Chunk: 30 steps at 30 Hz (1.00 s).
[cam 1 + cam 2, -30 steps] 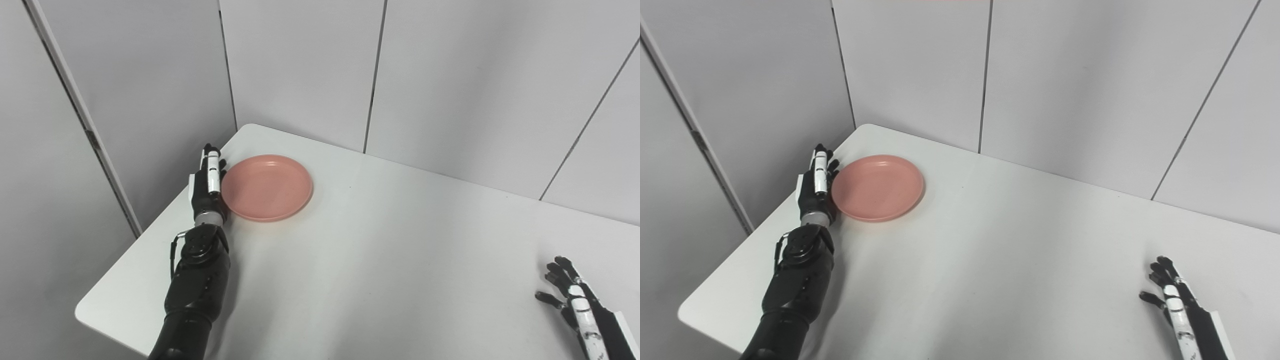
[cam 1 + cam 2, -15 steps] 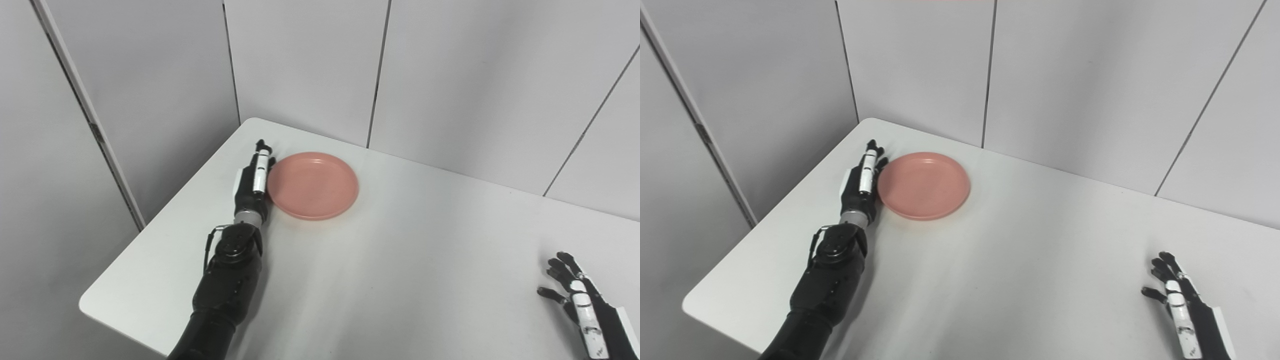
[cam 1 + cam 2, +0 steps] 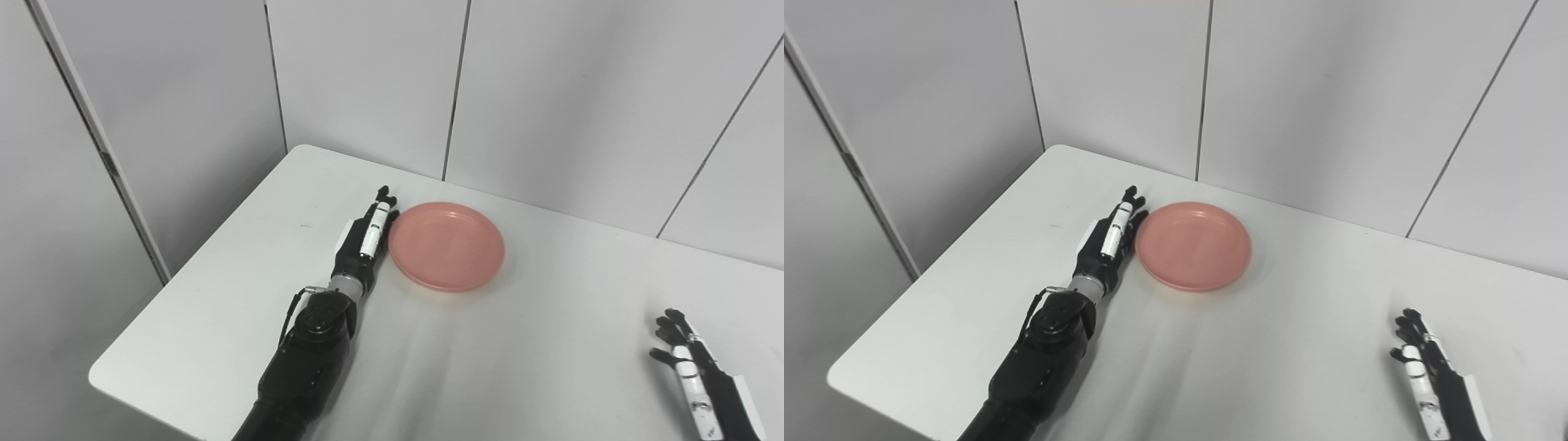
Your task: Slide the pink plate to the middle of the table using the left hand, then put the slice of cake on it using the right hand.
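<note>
Resting edge-on against the left rim of one pink plate (image 3: 446,246), the left hand (image 3: 362,247) holds nothing, its fingers (image 3: 375,220) straight and together. The plate, round, shallow and smooth, lies left of the middle on one matte white table (image 3: 520,361) with rounded corners. One right hand (image 3: 1424,372), fingers spread and empty, sits at the near right; the right eye view shows more table beyond it. Grey panelled walls (image 3: 1304,92) stand behind.

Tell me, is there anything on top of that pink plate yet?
No. The pink plate shows a bare inside, with no cake in either view. The left hand rests flat against its left rim. Whatever lies beneath the plate is covered.
</note>
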Each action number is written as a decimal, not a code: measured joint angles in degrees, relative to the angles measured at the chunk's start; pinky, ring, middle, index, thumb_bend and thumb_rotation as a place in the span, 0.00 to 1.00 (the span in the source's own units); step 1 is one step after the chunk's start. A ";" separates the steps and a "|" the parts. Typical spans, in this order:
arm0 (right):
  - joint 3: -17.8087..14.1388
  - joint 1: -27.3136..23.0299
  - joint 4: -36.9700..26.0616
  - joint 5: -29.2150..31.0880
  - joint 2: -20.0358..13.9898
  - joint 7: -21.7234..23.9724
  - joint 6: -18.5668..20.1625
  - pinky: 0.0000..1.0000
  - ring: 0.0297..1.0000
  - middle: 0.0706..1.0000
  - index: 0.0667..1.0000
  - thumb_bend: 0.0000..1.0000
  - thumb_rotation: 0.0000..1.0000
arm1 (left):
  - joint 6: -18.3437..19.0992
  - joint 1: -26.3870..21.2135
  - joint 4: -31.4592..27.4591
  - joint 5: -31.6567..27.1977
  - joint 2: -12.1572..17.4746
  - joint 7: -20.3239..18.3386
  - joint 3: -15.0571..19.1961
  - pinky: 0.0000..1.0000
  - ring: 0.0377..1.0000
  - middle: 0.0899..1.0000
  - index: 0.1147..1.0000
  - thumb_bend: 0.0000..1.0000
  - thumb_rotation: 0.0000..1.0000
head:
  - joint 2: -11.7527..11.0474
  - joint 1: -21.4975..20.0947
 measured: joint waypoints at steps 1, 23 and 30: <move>0.15 0.13 -0.24 -0.32 0.20 -0.06 0.20 0.91 0.90 0.90 0.91 0.20 1.00 | 0.08 0.34 -0.38 0.01 -0.17 -0.18 -0.47 0.94 0.94 0.97 0.96 0.35 1.00 | 0.00 -0.17; 1.58 1.12 -5.55 -4.02 4.84 -3.23 7.30 0.87 0.90 0.90 0.91 0.23 1.00 | 9.10 7.24 -12.45 -3.89 -1.55 -9.83 -6.31 0.93 0.94 0.95 0.94 0.35 1.00 | 2.37 -16.61; 2.51 1.20 -6.33 -4.68 5.27 -3.43 8.53 0.86 0.90 0.91 0.91 0.23 1.00 | 10.76 8.78 -14.14 -5.22 -1.55 -14.36 -7.52 0.92 0.94 0.96 0.95 0.38 1.00 | 2.55 -18.88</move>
